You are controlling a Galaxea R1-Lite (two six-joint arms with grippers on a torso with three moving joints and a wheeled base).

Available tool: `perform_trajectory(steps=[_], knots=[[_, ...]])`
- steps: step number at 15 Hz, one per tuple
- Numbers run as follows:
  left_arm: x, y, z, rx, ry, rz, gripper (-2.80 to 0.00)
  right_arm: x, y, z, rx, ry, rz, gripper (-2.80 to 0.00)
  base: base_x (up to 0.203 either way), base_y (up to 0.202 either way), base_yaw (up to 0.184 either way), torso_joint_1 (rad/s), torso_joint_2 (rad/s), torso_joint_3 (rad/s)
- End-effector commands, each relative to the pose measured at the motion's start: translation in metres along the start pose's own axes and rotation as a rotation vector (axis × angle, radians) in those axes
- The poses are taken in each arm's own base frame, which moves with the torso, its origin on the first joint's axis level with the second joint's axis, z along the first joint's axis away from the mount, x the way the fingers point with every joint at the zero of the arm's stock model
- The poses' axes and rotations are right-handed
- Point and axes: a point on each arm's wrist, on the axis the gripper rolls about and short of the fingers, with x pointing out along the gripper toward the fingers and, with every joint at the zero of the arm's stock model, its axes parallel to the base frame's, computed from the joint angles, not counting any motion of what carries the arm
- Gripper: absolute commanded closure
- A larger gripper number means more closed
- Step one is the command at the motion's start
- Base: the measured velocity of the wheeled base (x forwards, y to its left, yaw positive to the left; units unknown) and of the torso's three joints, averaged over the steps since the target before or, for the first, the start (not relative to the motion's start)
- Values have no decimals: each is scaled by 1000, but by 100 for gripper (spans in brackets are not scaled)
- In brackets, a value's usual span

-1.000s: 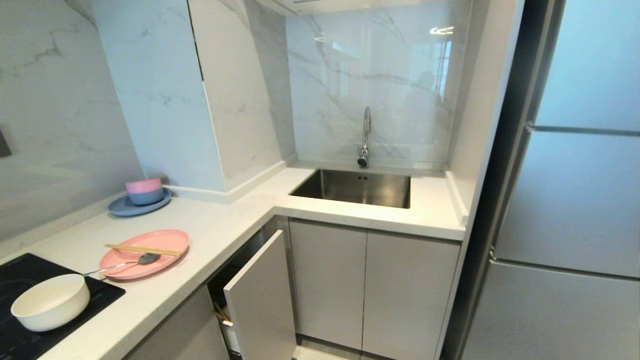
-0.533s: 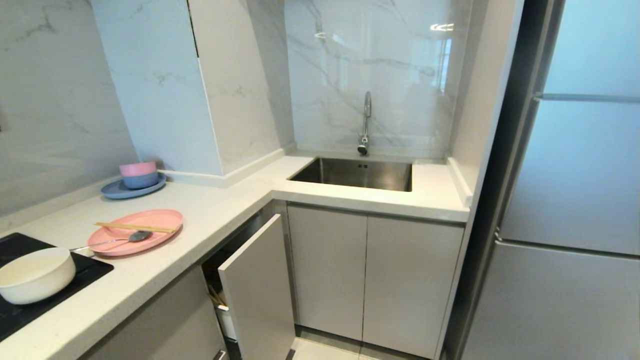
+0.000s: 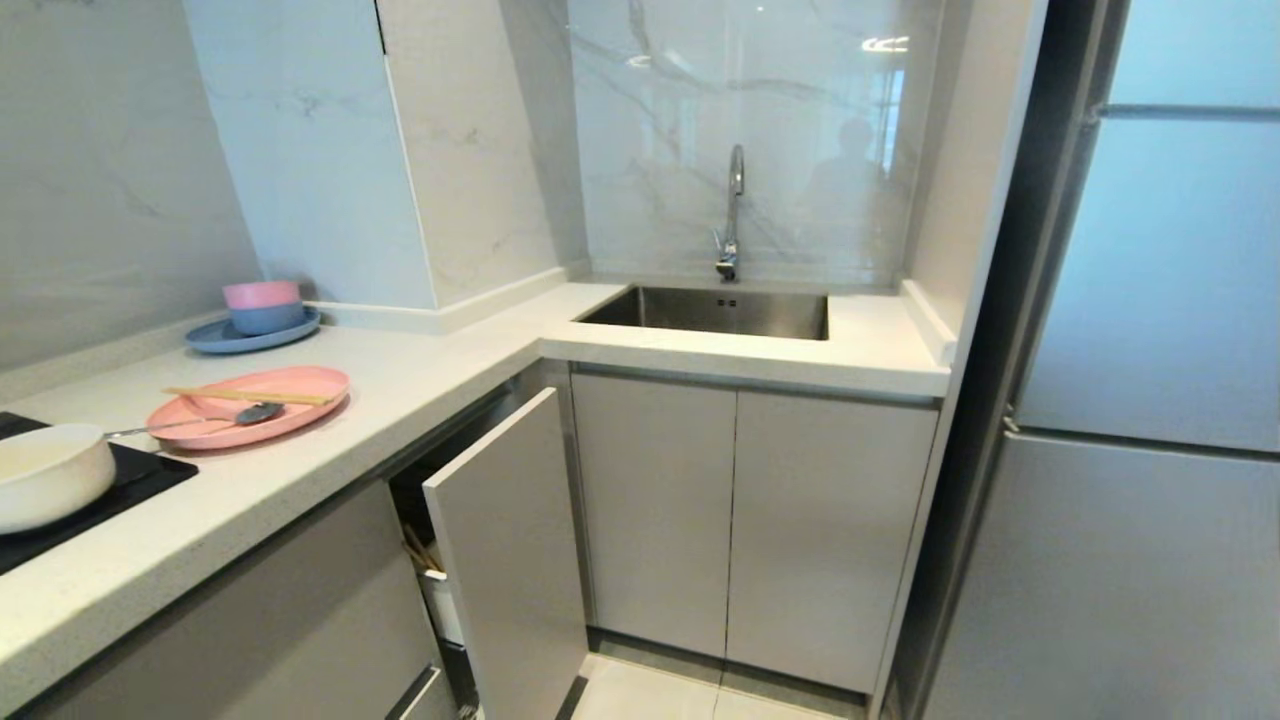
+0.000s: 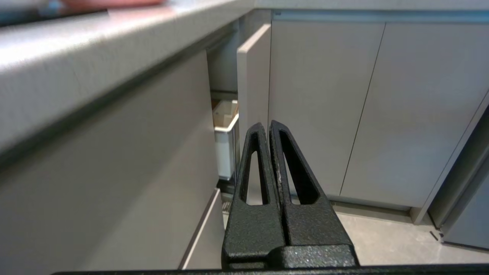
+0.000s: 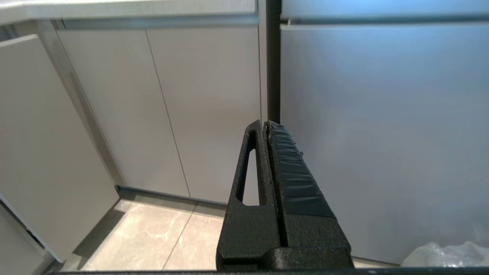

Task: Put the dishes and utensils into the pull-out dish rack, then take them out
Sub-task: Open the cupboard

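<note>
Left tool [image 4: 269,124] pinched closed, empty, hanging low facing the cabinet fronts; right tool [image 5: 265,123] likewise closed and empty, facing the cabinets and fridge [image 5: 382,133]. Neither arm shows in head view. Dish rack [image 3: 440,590] partly pulled out under the counter [image 3: 400,400], its grey front [image 3: 505,550] angled out, white cup [image 4: 225,133] visible behind it. On the counter: cream bowl [image 3: 45,475] on the black cooktop [image 3: 120,490] at near left; beyond it a pink plate [image 3: 250,400] carrying chopsticks [image 3: 245,396] and spoon [image 3: 200,420]. Farther back, pink and blue bowls [image 3: 262,305] stacked on a blue plate [image 3: 250,335]. Sink [image 3: 710,310] and faucet [image 3: 733,210] in the far corner.
</note>
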Motion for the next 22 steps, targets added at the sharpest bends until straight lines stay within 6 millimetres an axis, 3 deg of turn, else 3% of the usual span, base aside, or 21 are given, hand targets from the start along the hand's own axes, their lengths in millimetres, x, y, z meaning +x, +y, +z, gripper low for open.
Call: perform_trajectory(steps=[1,12,14,19,22], knots=[[0,0,0,0,-1,1,0,0,0,0,-1,1,0,0,0,0,0,-166,463,286],[-1,0,3,14,-13,-1,0,0,0,0,-1,1,0,0,0,0,0,-19,54,35],[-11,1,32,9,-115,2,0,0,0,0,-1,1,0,0,0,0,0,0,0,0],[-58,3,156,13,-347,1,0,0,0,0,-1,1,0,0,0,0,0,0,0,0],[-40,5,235,14,-331,1,0,0,0,0,-1,1,0,0,0,0,0,0,0,0]])
